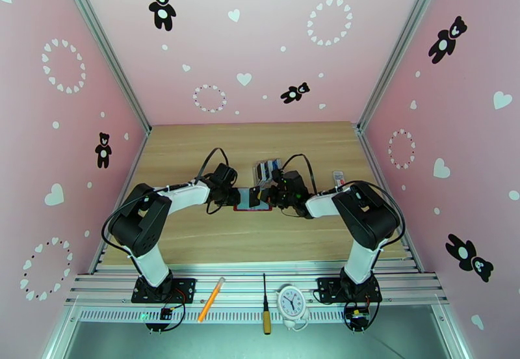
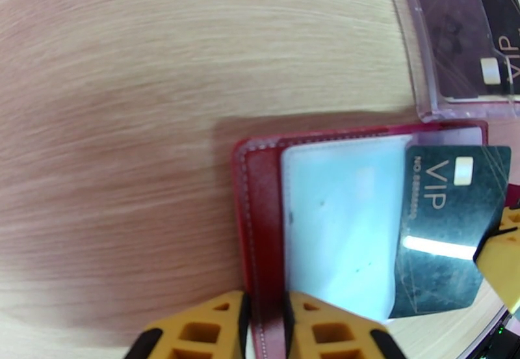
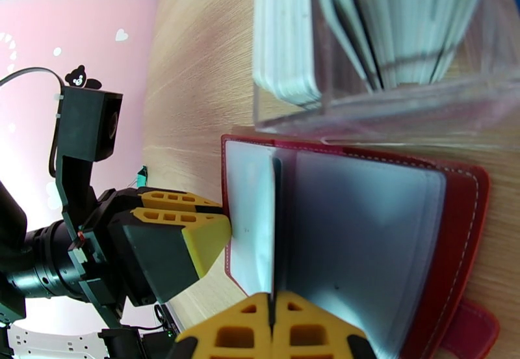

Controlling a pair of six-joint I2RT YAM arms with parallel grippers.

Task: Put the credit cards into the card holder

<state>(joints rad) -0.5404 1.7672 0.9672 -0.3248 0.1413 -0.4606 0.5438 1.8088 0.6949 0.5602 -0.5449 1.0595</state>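
My left gripper is pinching the open card holder's left edge. My right gripper is pinching a dark card, holding it against a clear pocket.

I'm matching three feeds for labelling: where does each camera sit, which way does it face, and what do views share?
Top: high behind the robot, facing down onto the table; left arm and right arm show whole.
Left wrist: facing down at the wallet and dark card; left pincer at the bottom.
Right wrist: low, facing across the wallet toward the left pincer; right pincer pinches the card.
Shared: both wrist views show wallet and card.
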